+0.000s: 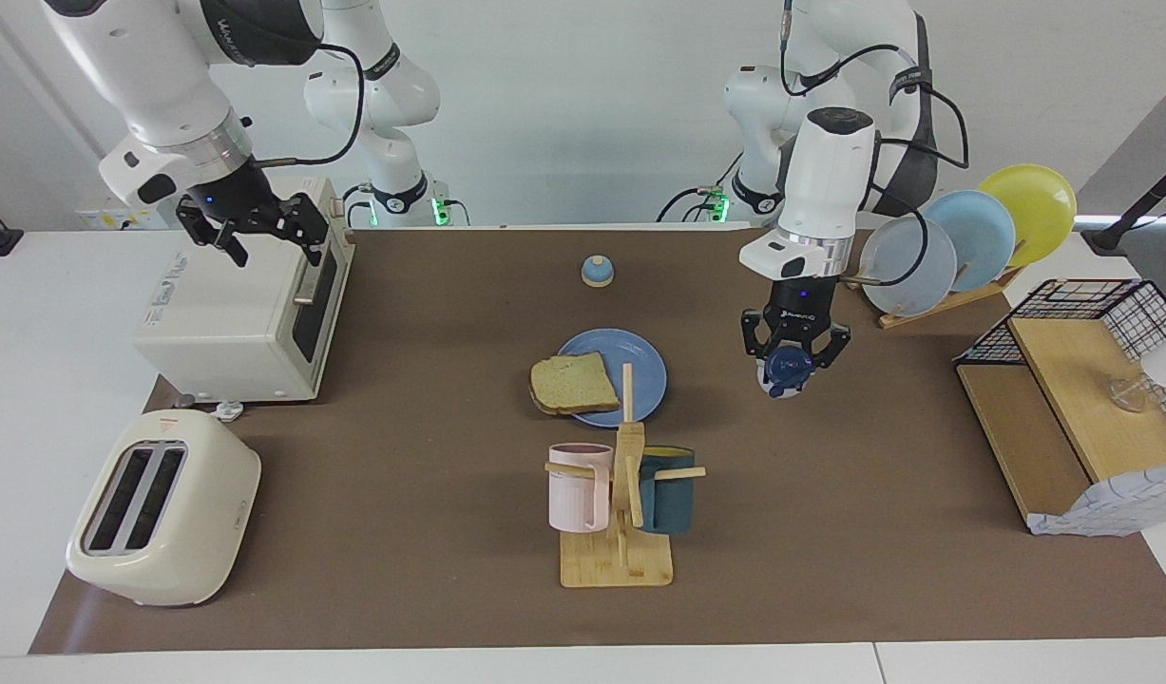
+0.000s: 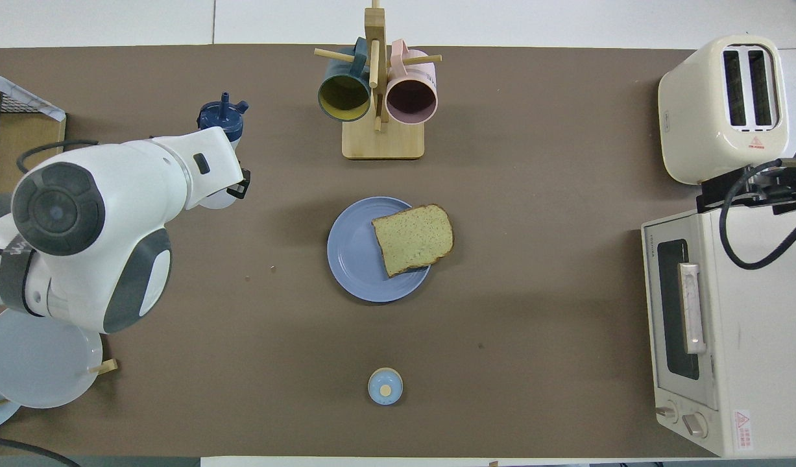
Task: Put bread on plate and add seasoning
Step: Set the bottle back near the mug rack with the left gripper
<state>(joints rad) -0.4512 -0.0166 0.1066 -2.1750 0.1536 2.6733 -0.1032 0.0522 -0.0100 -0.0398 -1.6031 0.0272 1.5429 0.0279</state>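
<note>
Toast, a square tan-brown bread slice (image 2: 413,239), lay on the round medium-blue plate (image 2: 352,250), overhanging its rim. My left tool (image 1: 793,369) clenched the translucent navy-capped seasoning bottle (image 2: 220,118) beside the plate, over the worktop; whether seasoning was added I couldn't tell. My right tool (image 1: 252,228) waited unclenched over the cream toaster oven (image 1: 231,318).

Bench (image 1: 830,570) covered by a matt brown mat, cloth-like. Round medium-blue plate (image 1: 640,356): smooth plastic, low sheen. Square tan toast slice (image 1: 573,383): rough, porous crumb, darker crust. Small translucent white plastic bottle (image 2: 224,126), glossy navy cap. Pale wooden mug rack (image 1: 621,532), unvarnished grain. Cream toaster (image 1: 164,508): smooth satin shell. Black wire basket (image 1: 1115,299): thin metal.
</note>
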